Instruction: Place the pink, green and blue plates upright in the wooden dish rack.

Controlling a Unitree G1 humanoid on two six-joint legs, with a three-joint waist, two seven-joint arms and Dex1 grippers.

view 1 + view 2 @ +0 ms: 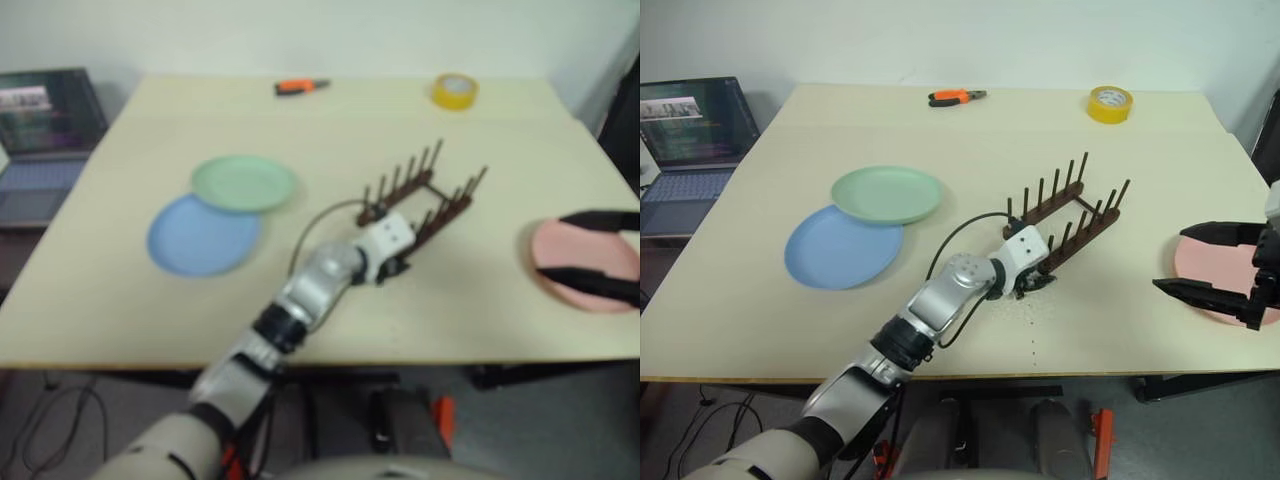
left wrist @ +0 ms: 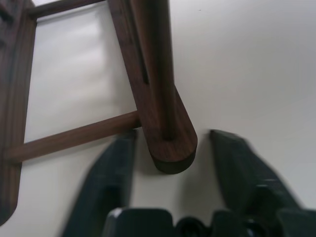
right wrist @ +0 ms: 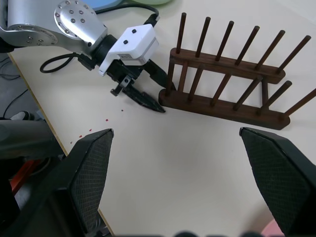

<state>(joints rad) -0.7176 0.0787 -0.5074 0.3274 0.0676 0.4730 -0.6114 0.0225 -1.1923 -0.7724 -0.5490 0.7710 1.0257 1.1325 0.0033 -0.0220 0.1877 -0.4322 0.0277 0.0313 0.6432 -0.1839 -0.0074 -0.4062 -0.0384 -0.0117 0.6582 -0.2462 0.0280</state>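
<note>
Dish rack (image 1: 1065,220) standing empty on the table (image 1: 1110,320), right of centre, set at a slant, pegs upright in two rows. Left gripper (image 3: 144,90) low at the rack's near end, fingers (image 2: 106,182) part-spread to either side of the rounded tip of one base rail, gaps visible on both sides, nothing pinched. Bare tabletop all round the rack, widest toward the near edge.

Green plate (image 1: 887,194) lying flat left of the rack, its near rim overlapping the blue plate (image 1: 840,247), also flat, closer to the near-left edge. Open strip of table between these two and the rack.

Pink plate (image 1: 1215,270) flat near the right edge, well apart from the rack. Right gripper (image 1: 1220,262) above that plate with fingers spread wide, holding nothing; contact with the plate not clear.

Yellow tape roll (image 1: 1109,103) and orange-handled pliers (image 1: 955,97) along the far edge. Laptop (image 1: 690,135) off the table's left side.
</note>
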